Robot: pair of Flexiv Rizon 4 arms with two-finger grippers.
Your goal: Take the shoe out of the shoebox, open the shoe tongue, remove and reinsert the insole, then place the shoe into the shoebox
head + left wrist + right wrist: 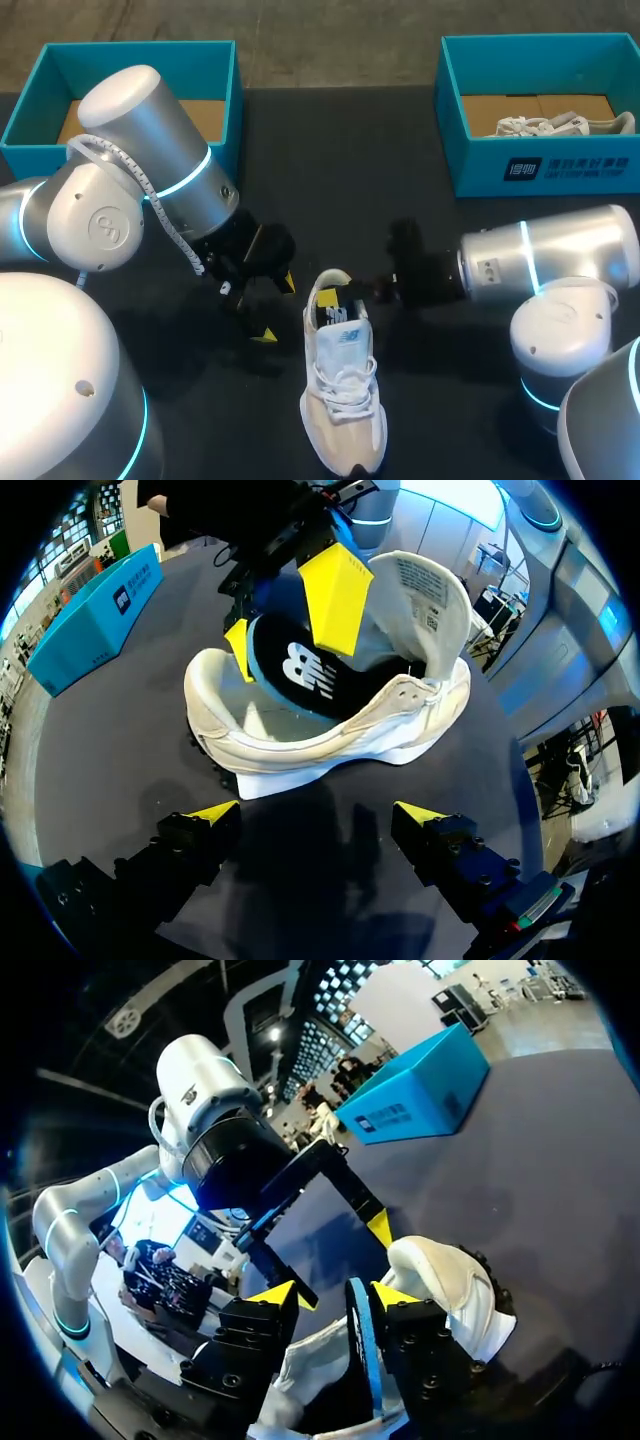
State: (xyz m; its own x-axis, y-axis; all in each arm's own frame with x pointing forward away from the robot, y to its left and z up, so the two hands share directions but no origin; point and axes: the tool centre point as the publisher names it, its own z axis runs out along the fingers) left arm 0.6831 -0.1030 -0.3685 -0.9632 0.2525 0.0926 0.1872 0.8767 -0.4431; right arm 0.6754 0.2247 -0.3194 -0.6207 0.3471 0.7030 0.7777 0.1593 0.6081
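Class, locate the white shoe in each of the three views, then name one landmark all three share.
Head view: white shoe on the table, near middle.
Left wrist view: white shoe just ahead of the left gripper.
Right wrist view: white shoe under the right gripper.
Shared landmark: the black insole standing in its heel.

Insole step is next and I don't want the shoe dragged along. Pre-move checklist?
1. Shoe out of the box, standing on its sole: ok.
2. Tongue lifted back, opening exposed: ok.
3. Right gripper at the insole, whose heel end is raised: ok.
4. Firm hold on insole: cannot tell.
5. Left gripper bracing shoe: not ok; it is open and short of the shoe.
6. Left shoebox free for the return: ok, bare floor shows.
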